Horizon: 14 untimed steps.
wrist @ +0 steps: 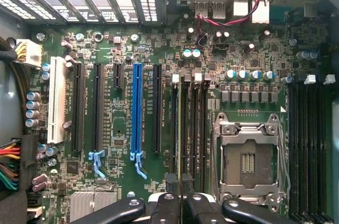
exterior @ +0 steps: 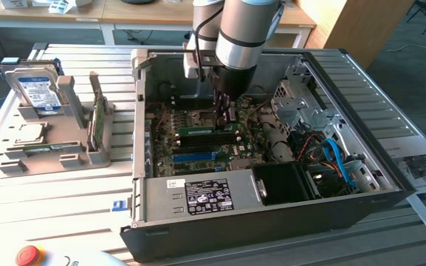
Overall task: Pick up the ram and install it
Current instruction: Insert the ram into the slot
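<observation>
The ram (exterior: 198, 131) stands on edge at the slots (wrist: 200, 128), apparently pinched in the narrowly closed gripper (exterior: 226, 117), though the contact is partly hidden. It is judged light, stiff and fragile, best held by its long bare edges and not by the chips. Labels are carried by the drive (exterior: 39, 91) and the power supply (exterior: 206, 197), but no writing can be read.

Ram (wrist: 180, 128) edge-on over the motherboard (wrist: 122, 49)
The gripper (wrist: 179, 189) is pinched on the ram, a thin strip lined up along the black memory slots (wrist: 197, 128), between the blue slot (wrist: 137, 107) and the CPU socket (wrist: 248, 155). Can't tell if it's seated.
</observation>
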Tool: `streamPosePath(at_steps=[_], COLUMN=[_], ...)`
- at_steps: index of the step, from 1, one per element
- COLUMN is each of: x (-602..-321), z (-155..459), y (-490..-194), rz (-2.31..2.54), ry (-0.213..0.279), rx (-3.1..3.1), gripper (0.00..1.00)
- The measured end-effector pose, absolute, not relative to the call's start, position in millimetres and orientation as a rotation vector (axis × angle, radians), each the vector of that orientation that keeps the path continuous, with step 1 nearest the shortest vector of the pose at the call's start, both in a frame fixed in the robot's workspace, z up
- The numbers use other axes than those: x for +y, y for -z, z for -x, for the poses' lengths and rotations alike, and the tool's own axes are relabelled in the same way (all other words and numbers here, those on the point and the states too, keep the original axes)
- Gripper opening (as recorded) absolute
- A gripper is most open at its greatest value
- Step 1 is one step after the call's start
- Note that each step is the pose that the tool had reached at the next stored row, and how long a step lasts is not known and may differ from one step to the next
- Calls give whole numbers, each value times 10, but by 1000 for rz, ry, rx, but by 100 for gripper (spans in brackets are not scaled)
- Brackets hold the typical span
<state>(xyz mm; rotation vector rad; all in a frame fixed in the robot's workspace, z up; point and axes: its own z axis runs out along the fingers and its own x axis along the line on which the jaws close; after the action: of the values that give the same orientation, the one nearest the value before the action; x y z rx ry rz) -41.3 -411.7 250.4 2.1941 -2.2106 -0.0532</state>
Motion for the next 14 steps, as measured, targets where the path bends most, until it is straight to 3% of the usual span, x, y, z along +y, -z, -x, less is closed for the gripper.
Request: streamPosePath(at_steps=[14], x=[-4134], z=[364], y=[-2463], rz=[-2185], ry=[53], rx=[-2219], gripper=[12])
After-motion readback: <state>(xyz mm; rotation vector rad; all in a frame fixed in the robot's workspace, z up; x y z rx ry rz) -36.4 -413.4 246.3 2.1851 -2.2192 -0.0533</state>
